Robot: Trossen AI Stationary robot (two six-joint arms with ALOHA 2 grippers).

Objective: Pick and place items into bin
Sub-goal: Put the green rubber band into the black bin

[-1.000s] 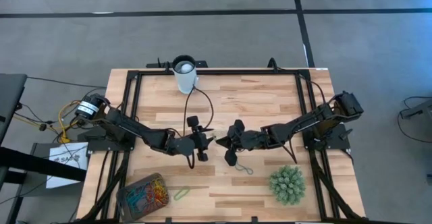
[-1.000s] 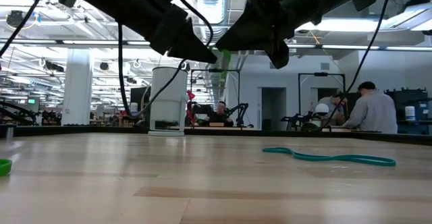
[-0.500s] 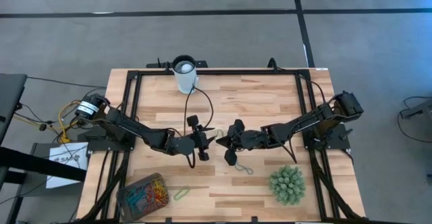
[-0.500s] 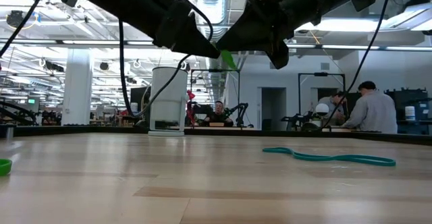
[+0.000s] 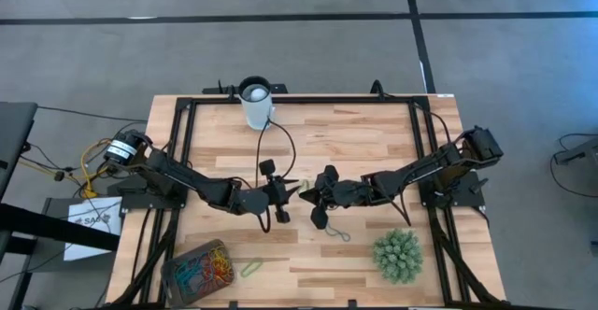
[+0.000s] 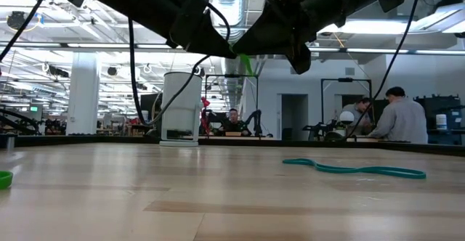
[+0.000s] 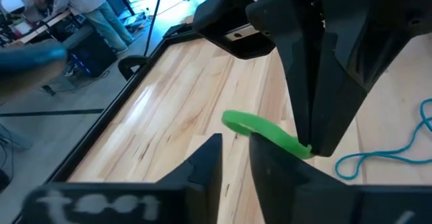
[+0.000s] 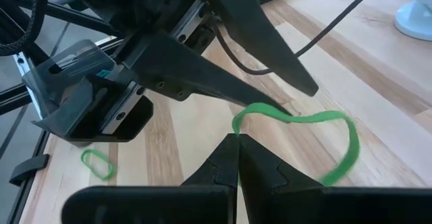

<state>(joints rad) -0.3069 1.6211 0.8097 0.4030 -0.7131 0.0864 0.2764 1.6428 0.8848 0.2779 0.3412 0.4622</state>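
A bright green band (image 8: 317,119) hangs in the air over the table's middle, between my two grippers. My right gripper (image 8: 236,137) is shut on one end of it. My left gripper (image 7: 236,146) faces it from the table's left, open, with its fingertips (image 8: 291,113) right at the band (image 7: 260,128). The brownish-grey bin (image 5: 199,266) stands at the near left corner and holds several coloured bands. A second green band (image 5: 251,268) lies flat beside the bin. A teal cord (image 5: 338,232) lies flat below the right gripper (image 5: 306,196). My right gripper pinches the green band by one end (image 8: 237,126) between its shut fingertips, coming level from the table's right. The band is lifted clear, and its loop curves out slack beyond the fingers. My left gripper: the band runs past one fingertip (image 8: 291,113), and I cannot tell whether they touch.
A white cup (image 5: 255,103) stands at the far edge. A spiky green plant ball (image 5: 397,254) sits near the near right corner. A black frame (image 5: 187,123) runs along the table's edges. People stand in the room beyond the far edge (image 6: 396,121).
My left gripper has crept a little toward my right gripper and slightly up, bringing its fingertips to the green band. The right gripper has kept still with the band.
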